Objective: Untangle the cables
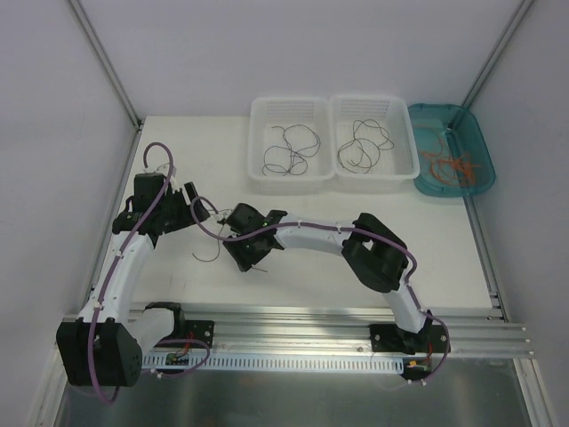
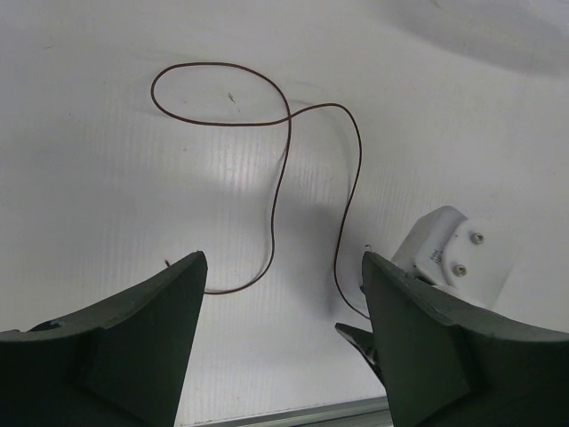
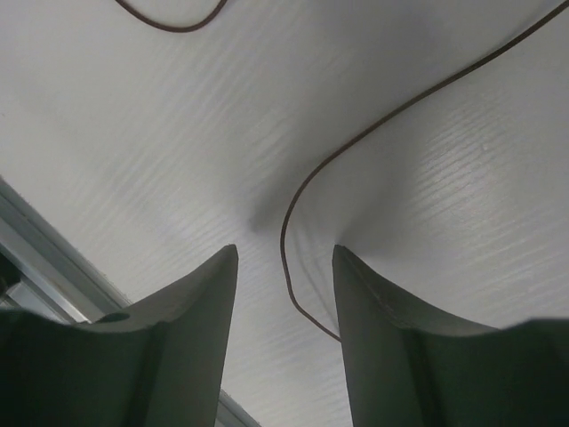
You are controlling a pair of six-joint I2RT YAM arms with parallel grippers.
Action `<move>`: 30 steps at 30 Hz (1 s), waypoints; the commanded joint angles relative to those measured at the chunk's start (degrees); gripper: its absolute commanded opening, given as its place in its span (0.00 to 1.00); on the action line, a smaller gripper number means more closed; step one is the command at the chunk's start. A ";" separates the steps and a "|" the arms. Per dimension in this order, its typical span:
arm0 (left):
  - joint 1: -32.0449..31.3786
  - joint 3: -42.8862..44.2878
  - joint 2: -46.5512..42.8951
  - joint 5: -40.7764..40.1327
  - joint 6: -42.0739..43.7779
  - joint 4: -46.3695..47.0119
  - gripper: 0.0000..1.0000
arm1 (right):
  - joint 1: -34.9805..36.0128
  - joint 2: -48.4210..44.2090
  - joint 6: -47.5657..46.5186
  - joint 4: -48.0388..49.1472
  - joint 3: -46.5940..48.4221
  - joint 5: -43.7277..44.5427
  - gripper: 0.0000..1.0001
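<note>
A thin dark-red cable (image 2: 281,178) lies on the white table, with a loop at its far end and two strands running back toward me. My left gripper (image 2: 284,262) hovers open above it and holds nothing. Its fingers straddle the strands without touching them. My right gripper (image 3: 284,251) is low over the table with its jaws partly closed. One strand of the cable (image 3: 289,222) runs between its fingers with a gap on both sides. From above, the left gripper (image 1: 203,212) and right gripper (image 1: 249,260) stand close together by the cable (image 1: 211,255).
Two white trays (image 1: 256,142) (image 1: 411,142) at the back hold dark cables. A teal tray (image 1: 480,142) to their right holds orange ones. The right gripper's white housing (image 2: 453,258) shows in the left wrist view. An aluminium rail (image 1: 311,320) runs along the near edge.
</note>
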 commanded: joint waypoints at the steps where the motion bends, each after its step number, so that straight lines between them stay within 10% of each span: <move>1: 0.74 0.22 0.21 1.50 -0.31 -0.05 0.71 | 0.43 1.46 0.15 -1.06 1.92 -0.51 0.49; 12: 0.74 0.13 0.13 1.58 -0.13 -0.05 0.71 | 0.26 -5.20 0.41 -4.75 -6.07 11.88 0.01; 23: 0.74 -0.05 0.30 1.67 -0.22 -0.05 0.71 | -9.75 -36.83 1.73 -9.49 -26.99 24.54 0.01; 30: 0.74 -0.05 0.65 2.29 -0.31 -0.05 0.71 | -29.76 -63.03 -2.73 -17.32 -27.53 24.11 0.01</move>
